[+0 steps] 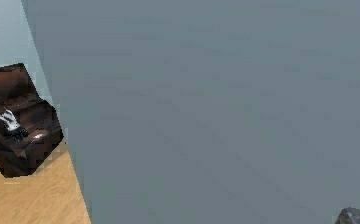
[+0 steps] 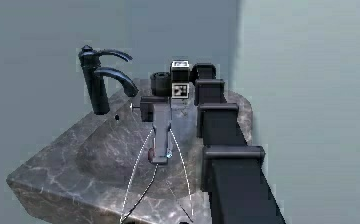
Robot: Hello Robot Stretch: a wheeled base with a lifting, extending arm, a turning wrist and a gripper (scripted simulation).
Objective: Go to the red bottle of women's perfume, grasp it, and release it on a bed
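We see the gripper (image 2: pixel 160 150) over a grey marbled sink counter (image 2: pixel 48 175), its thin fingers (image 2: pixel 138 178) trailing toward the arm side view's bottom edge; whether they are parted or together, or hold anything, we cannot tell. Just beyond it sit two white squares (image 2: pixel 177 80) with black marks, nothing there we can read. Left of the gripper lies the basin (image 2: pixel 103 155), and past that a dark faucet (image 2: pixel 98 75) stands upright against the wall (image 2: pixel 48 50). Right of it the dark arm (image 2: pixel 233 165) runs near the counter's right edge, where a paler wall (image 2: pixel 308 90) closes in. Where the perfume bottle lies, or how it points, we cannot tell. Ahead a blue-grey wall (image 1: pixel 218 100) stands close — open wooden floor (image 1: pixel 43 195) lies to its left, up to a brown armchair (image 1: pixel 23 120)
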